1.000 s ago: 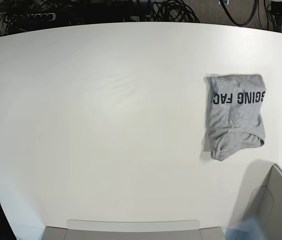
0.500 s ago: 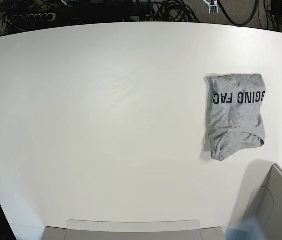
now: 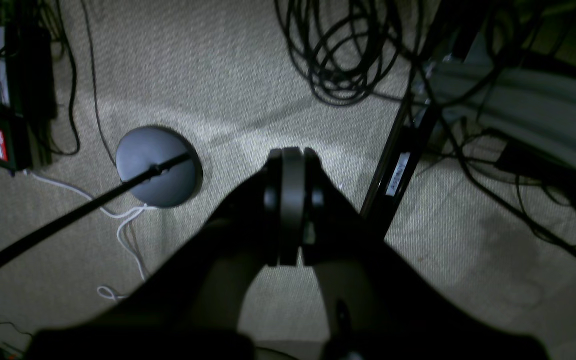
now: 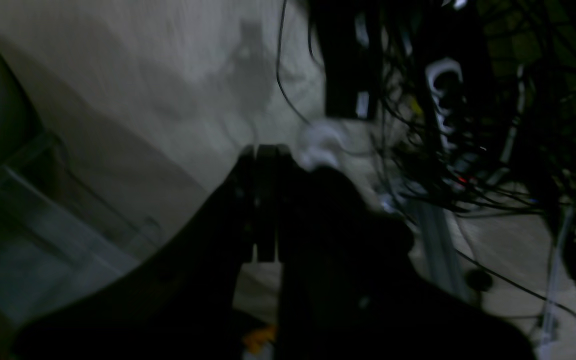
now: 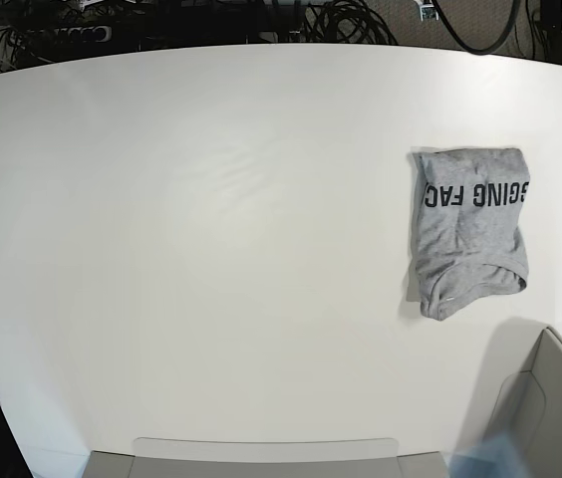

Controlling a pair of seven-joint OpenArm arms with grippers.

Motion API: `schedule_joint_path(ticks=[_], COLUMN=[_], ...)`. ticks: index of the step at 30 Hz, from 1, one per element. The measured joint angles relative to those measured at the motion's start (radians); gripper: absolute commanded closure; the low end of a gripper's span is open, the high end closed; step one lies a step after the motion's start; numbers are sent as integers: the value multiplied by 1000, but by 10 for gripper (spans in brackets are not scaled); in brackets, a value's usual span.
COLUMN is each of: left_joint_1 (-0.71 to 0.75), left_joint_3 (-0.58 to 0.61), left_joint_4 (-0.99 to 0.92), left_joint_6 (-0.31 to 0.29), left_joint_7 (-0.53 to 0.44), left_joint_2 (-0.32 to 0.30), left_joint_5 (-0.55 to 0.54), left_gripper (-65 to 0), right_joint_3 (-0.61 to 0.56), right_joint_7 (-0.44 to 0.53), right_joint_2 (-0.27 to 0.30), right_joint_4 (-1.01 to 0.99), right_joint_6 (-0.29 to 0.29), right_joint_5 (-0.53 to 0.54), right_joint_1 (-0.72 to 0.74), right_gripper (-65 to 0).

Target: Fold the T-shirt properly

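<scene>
My left gripper [image 3: 292, 152]: closed, empty, over carpet [image 3: 238, 115] | my right gripper [image 4: 266, 150]: closed, empty | T-shirt [image 5: 472, 224]: folded on the white table [image 5: 221, 249], base view's right, near bin [image 5: 550, 398] | wide bare surface left of it

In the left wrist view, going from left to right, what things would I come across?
Black box with a red and white label, round grey base, left tool, grey rail at the right.
</scene>
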Motion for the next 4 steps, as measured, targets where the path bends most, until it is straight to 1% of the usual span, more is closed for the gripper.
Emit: schedule_joint_path(ticks=[4], left_joint_1=[-32], left_joint_3=[0], left_joint_4=[0], left_joint_6=[0], left_joint_7=[2], left_joint_2=[36], left_joint_5=[0], left_gripper=[0], right_joint_3=[-73], right_joint_7=[8], right_joint_2=[-14], right_joint_4=[2], right_joint_6=[2], right_joint_5=[2], right_joint_1=[3], right_gripper=[-8])
